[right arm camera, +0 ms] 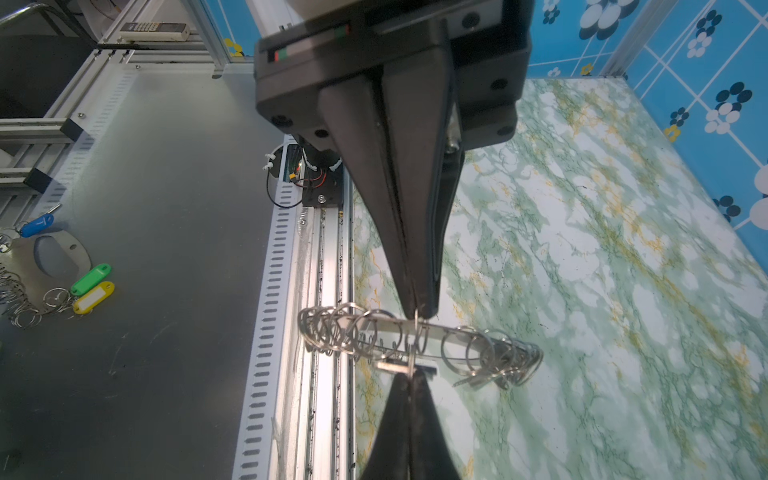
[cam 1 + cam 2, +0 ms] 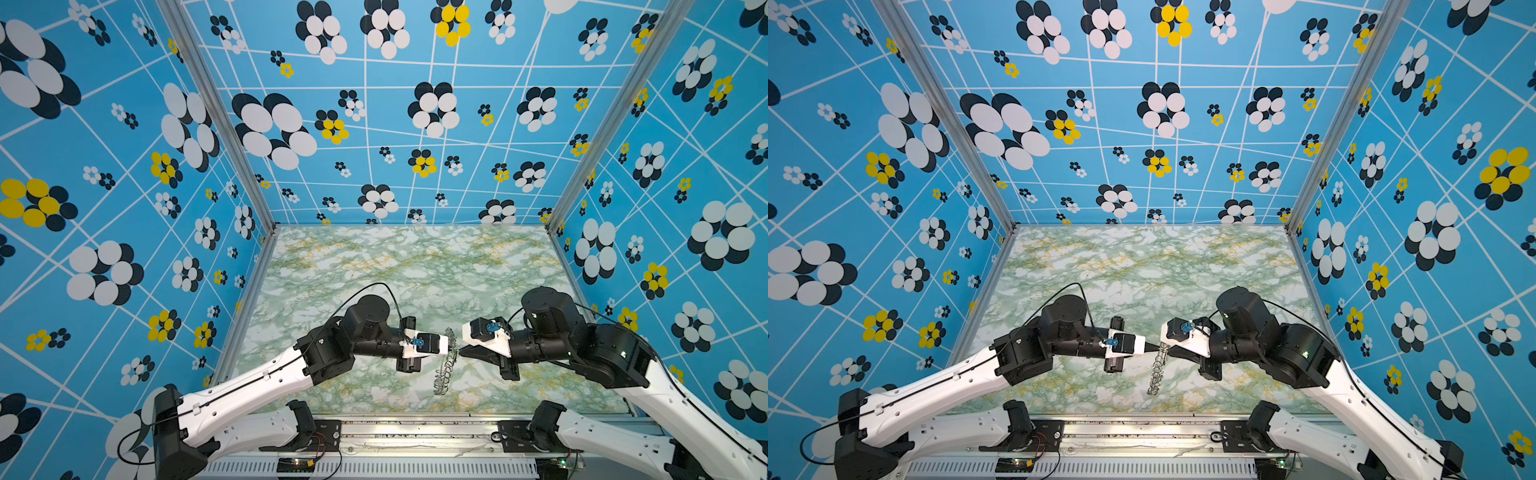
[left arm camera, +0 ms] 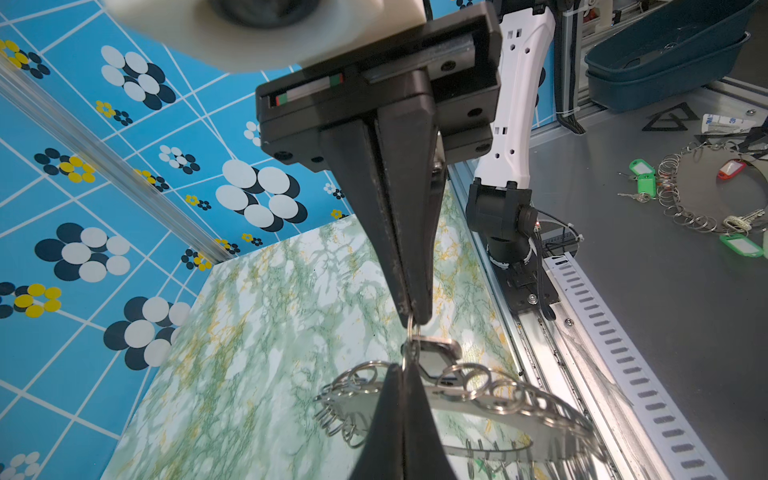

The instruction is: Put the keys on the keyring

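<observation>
Both claws pinched shut, tip to tip: right gripper (image 1: 417, 309) on a rim loop of the keyring (image 3: 540, 419), left gripper (image 3: 411, 318) on a small wire loop, touching that rim. Keyring hangs edge-on mid-table, long axis crosswise to both.

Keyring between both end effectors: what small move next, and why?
Probably a slight twist of the left end effector, to work the wire loop it pinches further round. Both it and the right end effector are shut tip to tip at the flat grey metal keyring, held on edge; a small silver key hangs there, whether threaded I cannot tell.
</observation>
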Available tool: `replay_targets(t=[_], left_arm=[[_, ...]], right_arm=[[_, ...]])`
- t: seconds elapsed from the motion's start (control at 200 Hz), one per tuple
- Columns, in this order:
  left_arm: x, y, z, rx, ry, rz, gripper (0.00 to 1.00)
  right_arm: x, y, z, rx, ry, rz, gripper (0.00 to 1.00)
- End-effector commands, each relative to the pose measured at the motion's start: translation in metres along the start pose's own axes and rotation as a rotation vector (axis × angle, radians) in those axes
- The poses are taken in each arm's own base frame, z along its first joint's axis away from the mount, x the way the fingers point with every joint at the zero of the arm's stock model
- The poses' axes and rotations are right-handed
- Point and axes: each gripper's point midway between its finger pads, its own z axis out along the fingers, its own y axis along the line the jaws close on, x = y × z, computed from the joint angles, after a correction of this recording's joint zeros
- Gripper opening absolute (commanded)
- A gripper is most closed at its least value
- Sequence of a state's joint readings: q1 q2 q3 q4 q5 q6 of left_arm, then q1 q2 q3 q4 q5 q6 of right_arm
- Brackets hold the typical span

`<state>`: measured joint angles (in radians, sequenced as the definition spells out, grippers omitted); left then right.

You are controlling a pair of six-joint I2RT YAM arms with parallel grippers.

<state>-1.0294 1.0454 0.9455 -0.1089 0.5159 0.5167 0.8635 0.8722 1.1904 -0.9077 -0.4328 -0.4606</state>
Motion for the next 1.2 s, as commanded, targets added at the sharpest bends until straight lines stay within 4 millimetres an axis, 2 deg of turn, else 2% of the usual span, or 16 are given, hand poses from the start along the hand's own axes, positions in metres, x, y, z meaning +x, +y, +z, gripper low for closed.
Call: replay_targets(t=[0.0, 0.225, 0.75, 1.02, 1.194], left_arm=[[-0.012, 0.003, 0.001, 0.000, -0.018, 0.011, 0.00], [-0.014, 0.006, 0.000, -0.015, -0.020, 0.006, 0.00], [-0.024, 0.008, -0.008, -0.040, -0.062, 0.017, 0.00], [-0.021, 0.009, -0.007, -0.045, -0.055, 0.017, 0.00], [-0.022, 0.011, -0.009, -0.062, -0.058, 0.025, 0.00]], right_arm=[[-0.024, 0.003, -0.009, -0.009, -0.094, -0.047, 0.00], [-0.023, 0.005, -0.008, -0.021, -0.090, -0.042, 0.00], [-0.001, 0.003, 0.001, -0.014, 0.002, -0.004, 0.00], [-0.003, -0.002, -0.009, 0.043, -0.017, -0.017, 0.00], [0.002, -0.002, -0.007, 0.048, -0.002, -0.004, 0.00]])
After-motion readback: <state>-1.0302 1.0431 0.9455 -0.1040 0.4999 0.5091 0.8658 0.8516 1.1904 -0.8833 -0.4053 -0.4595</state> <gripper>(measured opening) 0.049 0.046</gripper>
